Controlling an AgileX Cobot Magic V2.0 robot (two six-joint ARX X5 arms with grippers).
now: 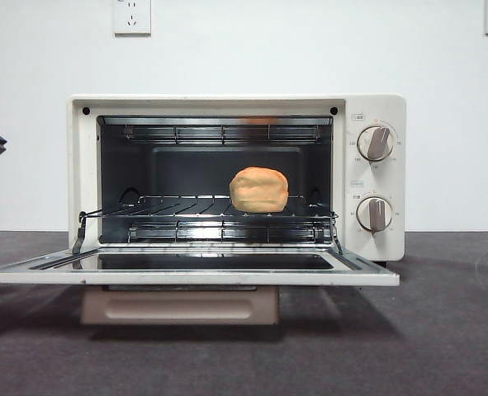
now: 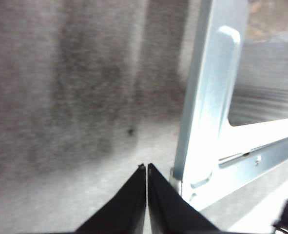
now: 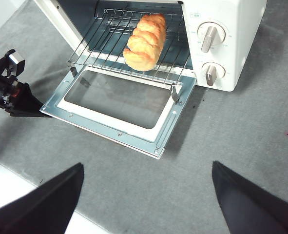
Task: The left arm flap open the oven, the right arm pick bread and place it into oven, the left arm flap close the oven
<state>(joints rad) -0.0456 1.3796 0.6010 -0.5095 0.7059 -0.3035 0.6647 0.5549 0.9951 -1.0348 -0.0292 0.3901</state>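
A: Where was the bread (image 1: 259, 189)?

B: On the wire rack (image 3: 129, 46) inside the oven (image 1: 376, 107), toward the knob side, lying lengthwise. In the right wrist view it looked to sit near the rack's front edge, and the rack seemed drawn partly out over the door (image 3: 115, 100).

A: And the door?

B: Flapped fully down, level, its glass facing up, the handle (image 1: 179, 305) hanging beneath its front edge.

A: The claws?

B: The right claw (image 3: 144, 195) was high above the tabletop (image 1: 442, 330) in front of the oven, jaws wide apart, holding nothing. The left claw (image 2: 146, 168) had its jaws pressed together, empty, low by the door's outer corner on the side away from the knobs. It was just beside the metal frame, and I couldn't tell whether it touched.

A: So what was left?

B: By my reading, only the closing, which falls to the left arm.

A: What could go wrong?

B: The shut jaws had to get under the door's edge to lift it. From beside the corner they could slide off the smooth metal, or push the whole oven sideways instead of swinging the door. A jerky lift could also jolt the rack and roll the bread forward, so the door would jam against it.
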